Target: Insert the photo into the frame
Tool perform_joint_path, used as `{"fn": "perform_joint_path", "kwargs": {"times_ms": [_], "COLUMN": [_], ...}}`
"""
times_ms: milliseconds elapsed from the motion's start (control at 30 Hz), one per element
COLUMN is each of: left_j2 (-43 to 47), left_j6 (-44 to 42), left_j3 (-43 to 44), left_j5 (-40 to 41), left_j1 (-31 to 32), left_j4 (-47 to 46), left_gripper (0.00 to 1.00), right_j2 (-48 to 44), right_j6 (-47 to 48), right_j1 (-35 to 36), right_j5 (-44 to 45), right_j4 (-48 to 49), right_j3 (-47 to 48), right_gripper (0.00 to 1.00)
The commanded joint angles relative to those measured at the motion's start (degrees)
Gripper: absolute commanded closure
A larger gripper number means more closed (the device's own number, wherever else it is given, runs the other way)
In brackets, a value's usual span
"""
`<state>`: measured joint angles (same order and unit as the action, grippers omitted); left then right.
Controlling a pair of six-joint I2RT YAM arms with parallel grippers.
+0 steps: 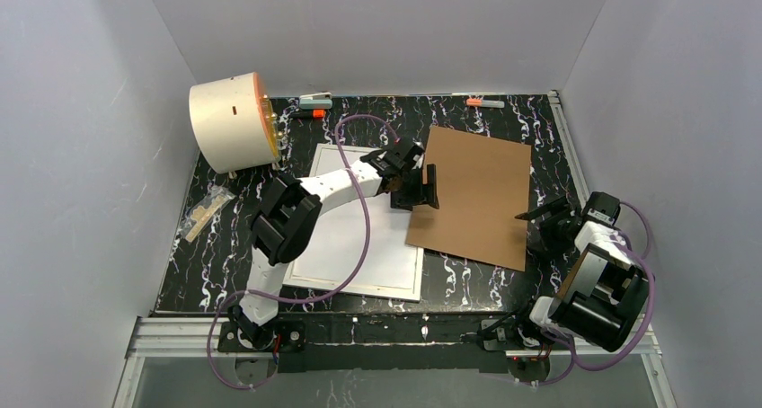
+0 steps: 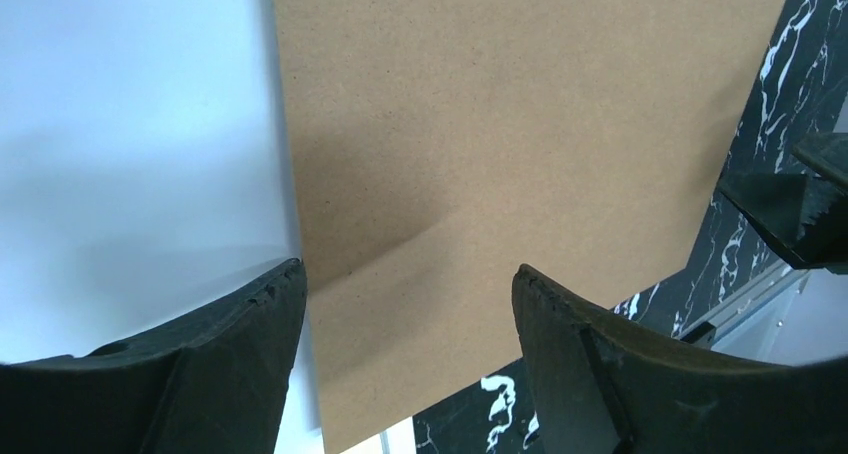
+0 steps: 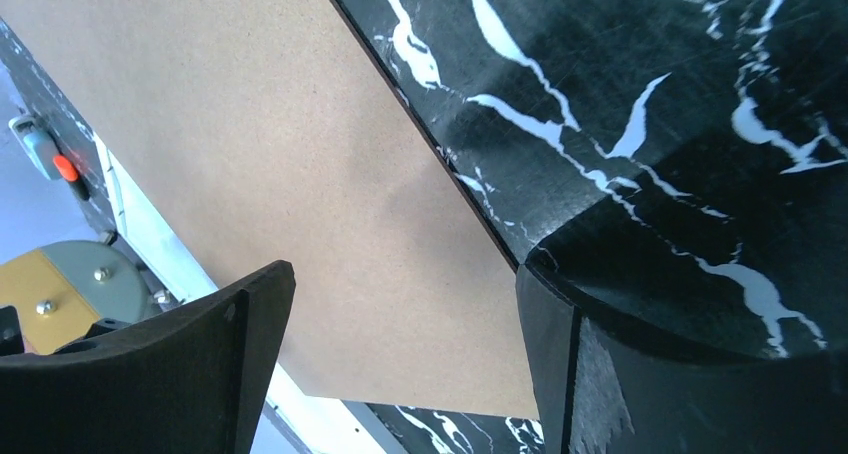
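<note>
The frame (image 1: 359, 246) lies flat at the left middle of the table, a white rectangle with a thin edge; it shows as a pale sheet (image 2: 130, 124) in the left wrist view. The photo, a loose brown board (image 1: 476, 197), lies to the frame's right, its left edge overlapping the frame. My left gripper (image 1: 415, 185) hovers over that left edge, open, with the board (image 2: 500, 124) seen below the gap (image 2: 405, 279) and nothing held. My right gripper (image 1: 544, 221) stands open at the board's right edge (image 3: 250, 124), its jaws (image 3: 400, 279) empty.
A cream cylinder with an orange face (image 1: 234, 120) stands at the back left. Markers (image 1: 314, 98) (image 1: 485, 102) lie along the back edge. A small clear bag of parts (image 1: 205, 210) rests at the left. Grey walls close in on three sides.
</note>
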<state>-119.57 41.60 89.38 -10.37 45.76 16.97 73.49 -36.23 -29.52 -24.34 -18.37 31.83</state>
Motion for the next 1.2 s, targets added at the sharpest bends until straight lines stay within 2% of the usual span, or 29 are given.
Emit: {"fn": "perform_joint_path", "kwargs": {"times_ms": [0,300,567,667,1067,1167], "left_j2": [6.6,7.5,8.7,9.4,7.4,6.6], "left_j6": [0.5,-0.3,-1.8,-2.1,0.4,1.5], "left_j3": [-2.0,-5.2,-5.4,-6.1,-7.2,-6.9], "left_j5": [-6.7,-6.2,0.0,1.8,-2.0,-4.7], "left_j1": [0.1,-1.0,-1.0,-1.0,-0.9,-0.9], "left_j4": [-0.1,2.2,5.4,5.9,6.5,5.9], "left_gripper": [0.27,0.19,0.02,0.02,0.03,0.06], "right_j2": [1.0,0.7,0.7,0.6,0.5,0.4], "right_j6": [-2.0,-0.4,0.5,0.6,0.7,0.7], "right_j1": [1.9,1.9,2.0,2.0,1.9,1.9], "right_j5": [-6.6,-5.2,-4.9,-4.7,-5.6,-5.7], "right_j4": [-5.5,-6.9,-7.7,-8.0,-7.6,-7.5], "right_j3": [-2.2,-1.9,-1.8,-1.7,-2.2,-2.4], "right_gripper": [0.11,0.11,0.11,0.11,0.11,0.11]}}
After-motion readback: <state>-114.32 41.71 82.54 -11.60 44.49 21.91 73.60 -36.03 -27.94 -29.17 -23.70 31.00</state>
